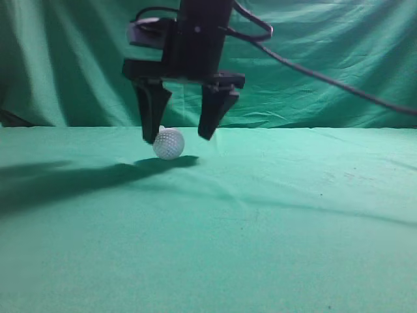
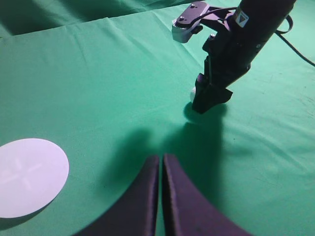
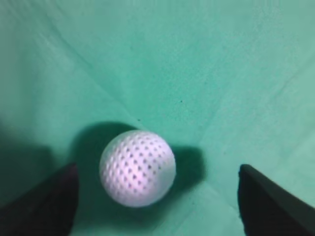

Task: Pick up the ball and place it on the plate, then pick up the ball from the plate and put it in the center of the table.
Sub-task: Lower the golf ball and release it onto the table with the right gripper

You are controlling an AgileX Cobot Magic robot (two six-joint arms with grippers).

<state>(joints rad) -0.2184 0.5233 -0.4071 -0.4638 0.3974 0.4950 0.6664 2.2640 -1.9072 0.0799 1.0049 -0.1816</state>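
The white dimpled ball (image 1: 169, 143) rests on the green cloth table (image 1: 273, 228). My right gripper (image 1: 179, 135) hangs straight above it, open, with a black finger on each side of the ball and not touching it. In the right wrist view the ball (image 3: 137, 167) lies between the two finger tips, closer to the left one. In the left wrist view the ball (image 2: 192, 92) is mostly hidden behind the right gripper's fingers. My left gripper (image 2: 161, 160) is shut and empty, low over the cloth. The flat white plate (image 2: 27, 175) lies to its left.
A folded green curtain (image 1: 326, 59) hangs behind the table. A black cable (image 1: 339, 81) runs from the right arm off to the right. The arm's shadow falls on the cloth at the left (image 1: 58, 179).
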